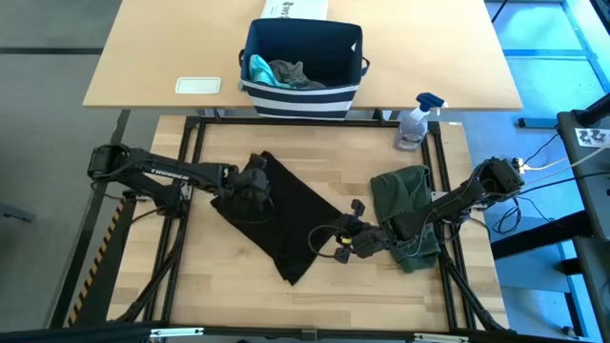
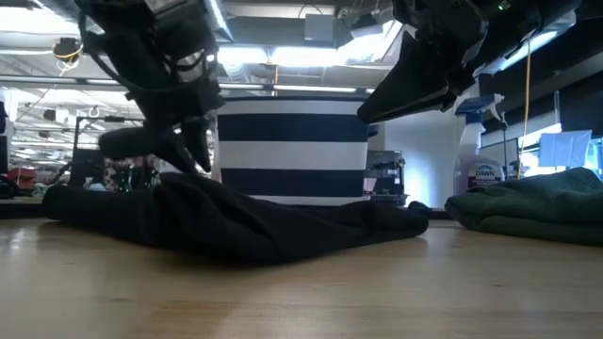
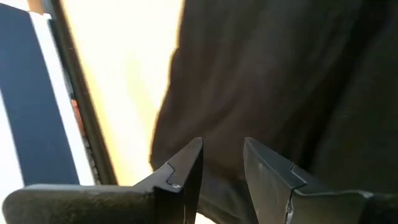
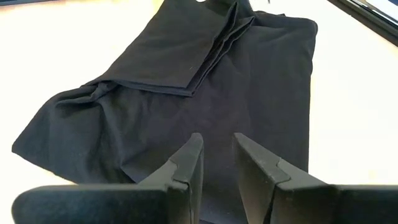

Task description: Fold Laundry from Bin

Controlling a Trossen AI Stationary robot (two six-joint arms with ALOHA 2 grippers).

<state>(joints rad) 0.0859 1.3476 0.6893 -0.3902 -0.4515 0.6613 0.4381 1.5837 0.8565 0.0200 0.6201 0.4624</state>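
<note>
The black T-shirt (image 1: 286, 214) lies folded in a long slanting strip mid-table, with a folded panel (image 4: 174, 56) on top. My left gripper (image 1: 250, 191) hangs open just above its far-left end (image 3: 261, 74), fingers slanting down. My right gripper (image 1: 345, 238) hovers open over the shirt's near-right end (image 4: 261, 124), well above it in the low view (image 2: 377, 108). An olive-green piece (image 1: 402, 195) lies folded at the right, under my right arm. The navy striped bin (image 1: 303, 93) stands past the far edge, with a teal piece (image 1: 257, 69) and a grey piece (image 1: 295, 74) inside.
A spray bottle (image 1: 416, 119) stands at the table's far right corner. A white box (image 1: 295, 8) sits behind the bin, and a flat white object (image 1: 198, 86) lies on the far tabletop to the left. Bare wood shows along the near edge (image 1: 238, 295).
</note>
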